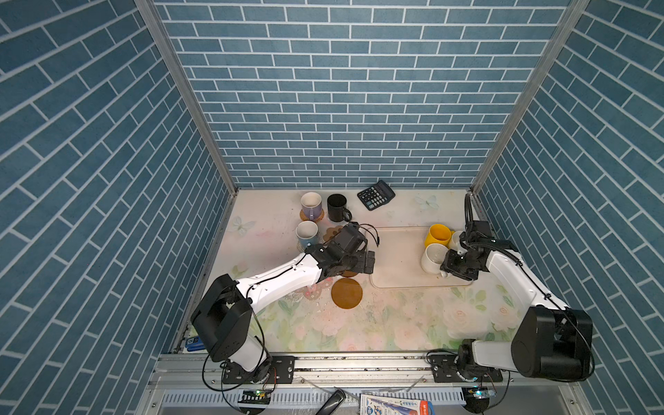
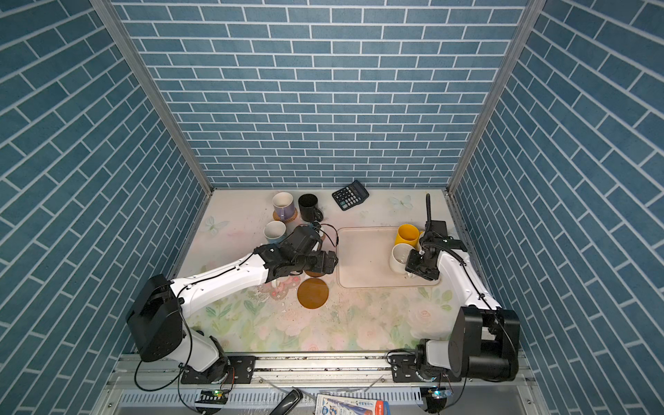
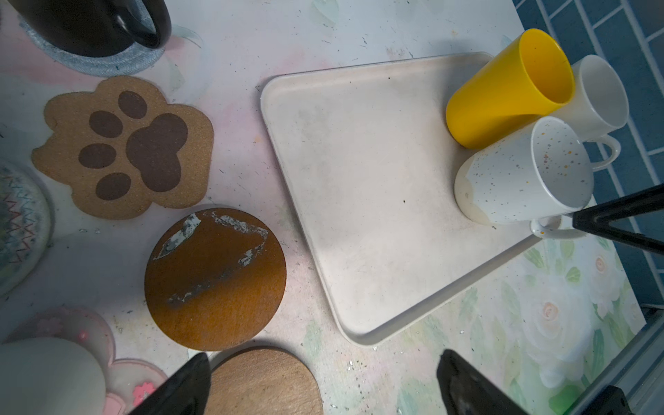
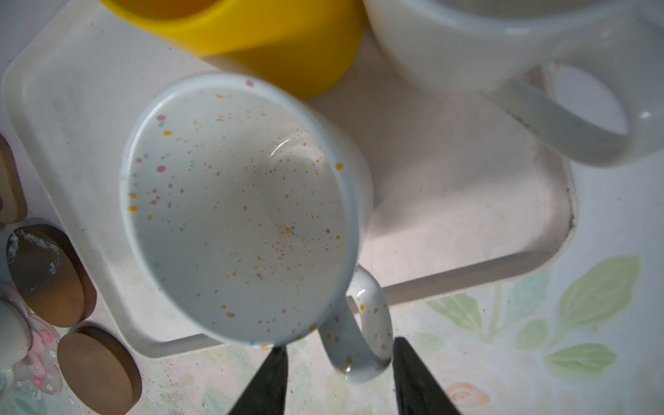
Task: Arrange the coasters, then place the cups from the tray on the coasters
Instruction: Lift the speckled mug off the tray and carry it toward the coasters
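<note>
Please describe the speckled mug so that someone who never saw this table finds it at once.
Find the big cream-pink tray on the right half of the table. Three cups crowd its right end; the speckled mug is nearest the front rim. Unlike the yellow cup and the plain white mug, it alone carries tiny coloured speckles.

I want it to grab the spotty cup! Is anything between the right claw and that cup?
Nothing visible. The speckled mug has its handle between the fingers of the right gripper, at the rim of the tray.
</note>
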{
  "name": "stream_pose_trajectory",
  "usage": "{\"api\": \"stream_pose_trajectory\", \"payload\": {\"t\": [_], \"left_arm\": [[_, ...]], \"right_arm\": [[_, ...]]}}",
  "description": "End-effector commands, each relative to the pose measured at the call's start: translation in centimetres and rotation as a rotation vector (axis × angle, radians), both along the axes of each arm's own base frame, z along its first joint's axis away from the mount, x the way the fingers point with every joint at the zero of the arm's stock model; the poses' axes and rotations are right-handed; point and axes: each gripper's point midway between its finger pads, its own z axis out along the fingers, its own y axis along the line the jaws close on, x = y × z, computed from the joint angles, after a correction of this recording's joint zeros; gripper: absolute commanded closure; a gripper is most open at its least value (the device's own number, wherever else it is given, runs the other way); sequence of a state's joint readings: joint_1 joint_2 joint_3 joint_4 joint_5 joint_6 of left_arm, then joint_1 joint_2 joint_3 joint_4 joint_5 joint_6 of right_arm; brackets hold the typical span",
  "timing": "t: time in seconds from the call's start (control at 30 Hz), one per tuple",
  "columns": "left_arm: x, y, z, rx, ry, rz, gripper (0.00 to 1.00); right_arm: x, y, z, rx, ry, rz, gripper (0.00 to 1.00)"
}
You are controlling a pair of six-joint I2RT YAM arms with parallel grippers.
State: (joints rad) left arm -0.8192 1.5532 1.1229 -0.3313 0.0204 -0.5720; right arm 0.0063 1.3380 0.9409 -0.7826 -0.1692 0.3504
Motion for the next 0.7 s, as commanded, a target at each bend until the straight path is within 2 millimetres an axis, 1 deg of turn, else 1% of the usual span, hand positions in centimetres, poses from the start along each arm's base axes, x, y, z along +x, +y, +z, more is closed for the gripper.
{"api": "stream_pose_trajectory", "payload": {"t": [0.0,0.2,0.33,0.4,0.47,0.67], "left_arm": [[0.1,0.7,0.1,-0.019,0.019,0.007,0.01],[0.5,0.8,-0.1,-0.006,0.027,0.017,0.01],[0.5,1.0,0.0,0.002,0.024,0.022,0.01],[0.5,1.2,0.2,0.006,0.02,0.024,0.01],[0.5,1.3,0.3,0.012,0.018,0.026,0.01],[0.2,2.0,0.8,0.019,0.009,0.035,0.01]], "right_arm": [[0.1,0.0,-1.4,-0.033,0.006,0.02,0.57],[0.6,0.8,-2.7,-0.063,0.017,0.046,0.61],[0.7,1.0,-3.5,-0.081,0.03,0.051,0.65],[0.7,0.6,-3.6,-0.123,0.027,0.046,0.71],[0.7,0.5,-3.5,-0.144,0.022,0.049,0.74],[0.6,0.8,-3.4,-0.166,0.021,0.065,0.88]]}}
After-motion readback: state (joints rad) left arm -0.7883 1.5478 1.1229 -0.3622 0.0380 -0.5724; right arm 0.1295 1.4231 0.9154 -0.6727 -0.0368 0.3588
